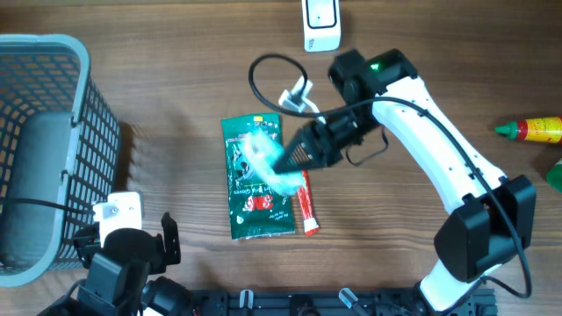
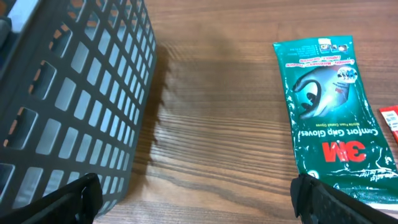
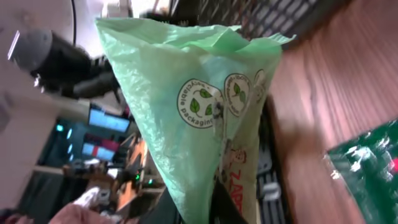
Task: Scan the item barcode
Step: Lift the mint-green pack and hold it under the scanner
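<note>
Bag [image 3: 205, 106] of thin pale green plastic, pinched in right gripper [image 1: 283, 160], up off table [image 1: 176, 105], above gloves pack [image 1: 250, 197] near table middle.

Right arm [image 1: 430, 132], white with black joints: reaches from base at lower right up and across toward centre, wrist angled down and left, green light on upper housing. Jaws closed tight on bag, film bunched between dark fingers at bottom of right wrist view.

Left arm [image 1: 123, 263]: tucked low at bottom left beside basket. Left gripper [image 2: 196, 198] spread fully wide, nothing between fingers, facing across wood toward gloves pack.

Bag look: translucent, crumpled, flares wide at far end, narrows toward grip. Round leaf logos with "packaging" printed around them, red lettering lower down, partly hidden. Shows only as whitish blur in overhead.

Basket [image 1: 53, 53]: grey plastic mesh, at left edge of table. Grey shape inside, cannot tell what.

Gloves pack: dark green, flat on table, "3M Comfort Grip Gloves" and glove picture on face.

Red and white tube [image 1: 306, 206]: lies just beside pack's right edge, upper end under gripper.

White scanner [image 1: 320, 22]: at top edge, cropped, well apart from bag. Black cable [image 1: 255, 75] loops near right wrist.

Red and yellow bottle [image 1: 536, 130], green cap, on its side at right edge. Green object [image 1: 555, 174] just below, cropped.
</note>
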You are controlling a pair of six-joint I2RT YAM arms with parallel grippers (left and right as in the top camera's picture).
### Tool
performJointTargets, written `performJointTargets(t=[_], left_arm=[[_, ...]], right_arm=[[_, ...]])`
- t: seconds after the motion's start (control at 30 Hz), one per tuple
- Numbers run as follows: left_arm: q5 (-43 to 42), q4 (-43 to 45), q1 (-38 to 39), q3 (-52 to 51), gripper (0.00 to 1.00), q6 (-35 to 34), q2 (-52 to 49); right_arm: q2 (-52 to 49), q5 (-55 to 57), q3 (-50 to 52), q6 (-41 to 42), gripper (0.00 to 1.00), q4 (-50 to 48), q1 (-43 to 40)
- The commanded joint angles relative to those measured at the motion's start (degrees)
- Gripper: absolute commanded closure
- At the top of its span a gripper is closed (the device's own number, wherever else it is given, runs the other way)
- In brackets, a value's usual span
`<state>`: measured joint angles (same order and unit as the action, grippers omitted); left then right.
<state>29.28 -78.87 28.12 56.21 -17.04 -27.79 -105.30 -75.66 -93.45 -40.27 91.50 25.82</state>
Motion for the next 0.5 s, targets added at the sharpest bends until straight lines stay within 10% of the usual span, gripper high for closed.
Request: performJointTargets(t=[0.0, 0.47], left_arm=[[0.2, 0.1, 0.0, 0.1, 0.00, -0.1, 0.3], [0.2, 0.1, 0.0, 0.1, 0.00, -0.1, 0.3]], right_arm=[[1.4, 1.0, 3.0, -9.2, 0.96, 0.7, 0.0], [8.9, 2.7, 26.1, -16.8, 0.96, 0.9, 0.0]])
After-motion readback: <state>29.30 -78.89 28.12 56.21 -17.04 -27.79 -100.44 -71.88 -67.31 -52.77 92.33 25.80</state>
